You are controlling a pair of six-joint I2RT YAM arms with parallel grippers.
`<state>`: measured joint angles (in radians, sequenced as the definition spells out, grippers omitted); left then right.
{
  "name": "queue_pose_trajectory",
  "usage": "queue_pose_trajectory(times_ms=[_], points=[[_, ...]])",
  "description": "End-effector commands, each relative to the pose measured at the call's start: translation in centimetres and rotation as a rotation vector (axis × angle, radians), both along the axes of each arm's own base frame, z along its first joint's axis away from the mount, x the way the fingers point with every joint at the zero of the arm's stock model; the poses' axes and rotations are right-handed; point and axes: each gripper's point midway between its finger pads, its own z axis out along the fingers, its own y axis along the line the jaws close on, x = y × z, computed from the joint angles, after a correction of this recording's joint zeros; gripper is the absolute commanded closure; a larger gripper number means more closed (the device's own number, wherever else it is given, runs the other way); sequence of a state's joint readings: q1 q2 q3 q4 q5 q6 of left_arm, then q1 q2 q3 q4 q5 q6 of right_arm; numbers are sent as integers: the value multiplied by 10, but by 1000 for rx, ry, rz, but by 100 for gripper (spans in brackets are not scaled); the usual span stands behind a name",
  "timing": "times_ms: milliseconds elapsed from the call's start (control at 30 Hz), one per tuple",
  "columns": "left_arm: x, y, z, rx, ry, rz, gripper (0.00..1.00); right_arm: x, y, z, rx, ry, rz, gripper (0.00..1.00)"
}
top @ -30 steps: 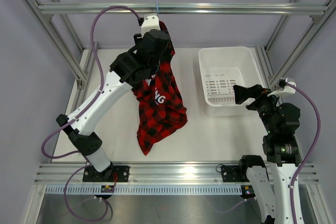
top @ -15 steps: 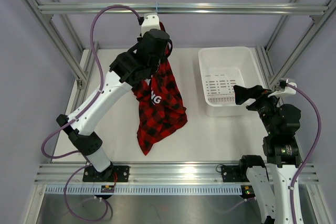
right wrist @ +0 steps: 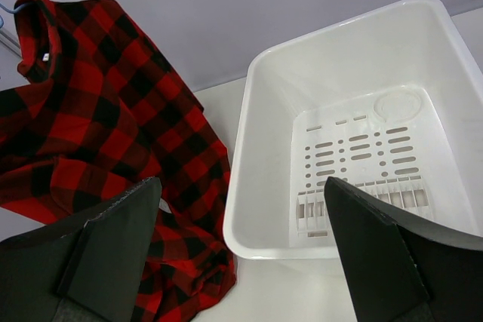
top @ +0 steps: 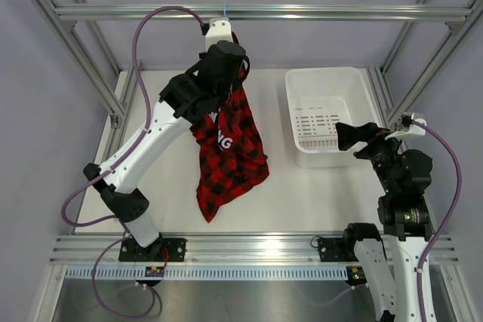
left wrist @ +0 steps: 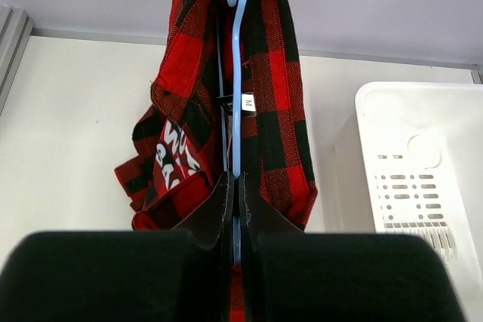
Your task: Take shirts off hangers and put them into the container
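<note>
Found the surface (top: pixel 302 201) white, fenced by grey frame bars (top: pixel 339 13). Located the container (right wrist: pixel 253 179) at its far right, upright, nothing inside, slotted bottom exposed. Located the shirt (top: pixel 230 152) left of the container and apart from it, collar up on the hanger at the far bar, lower part draped down and lying crumpled on the surface. Not yet off the hanger.

Recorded the right gripper (right wrist: pixel 241 186) spread fully wide, holding nothing, poised near the container's near rim. Recorded the left gripper (left wrist: pixel 232 200) up at the collar, fingers pressed together with the thin blue wire of the hanger (left wrist: pixel 235 58) running between them. Appears clamped on that wire. Cannot tell whether cloth is pinched in as well.

Judged the risks as follows:
- Likely to bring hanger and shirt off the bar together rather than part them, given the shoulders draped over the wire.
- Apt to slip or twist, so thin a wire in a flat pinch.
- Liable to snag at the hook if pulled sideways.
- Liable to drag floppy cloth across the surface and catch the container's rim.

Read a small white tag (left wrist: pixel 247 103) at the neck, marked "M". Made out white print (top: pixel 226 141) on the front, ending "NG" from above, the remainder folded away and not legible. No brand seen.
</note>
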<state>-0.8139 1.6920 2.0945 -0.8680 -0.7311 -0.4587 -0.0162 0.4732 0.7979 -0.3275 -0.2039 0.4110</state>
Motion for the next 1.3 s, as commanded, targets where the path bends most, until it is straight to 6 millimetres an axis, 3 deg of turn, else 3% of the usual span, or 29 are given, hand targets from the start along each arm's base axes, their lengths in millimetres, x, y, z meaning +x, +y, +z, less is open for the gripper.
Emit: queue_pose_trajectory(times_ms=[0, 200, 233, 467, 600, 767, 900, 1100, 1267], points=[[-7, 8, 36, -38, -77, -4, 100, 1, 4, 3, -9, -17, 27, 1], [-21, 14, 70, -32, -177, -66, 100, 2, 5, 1, -8, -12, 33, 1], [-27, 20, 85, -47, -220, -74, 100, 3, 5, 0, -8, -9, 35, 0], [-42, 33, 107, -44, -317, -118, 100, 2, 4, 2, -11, -14, 27, 1], [-50, 31, 109, -57, -326, -172, 100, 2, 3, 2, -11, -16, 26, 0], [-68, 19, 98, -79, -277, -302, 100, 2, 6, 2, -11, -13, 42, 0], [-90, 23, 83, -106, -226, -369, 100, 0, 15, 8, -9, -11, 94, 1], [-118, 46, 67, -110, -196, -402, 100, 1, 25, 18, -9, 7, 159, 0], [-145, 42, 75, -173, -228, -528, 100, 0, 44, 31, 22, 23, 275, 0]])
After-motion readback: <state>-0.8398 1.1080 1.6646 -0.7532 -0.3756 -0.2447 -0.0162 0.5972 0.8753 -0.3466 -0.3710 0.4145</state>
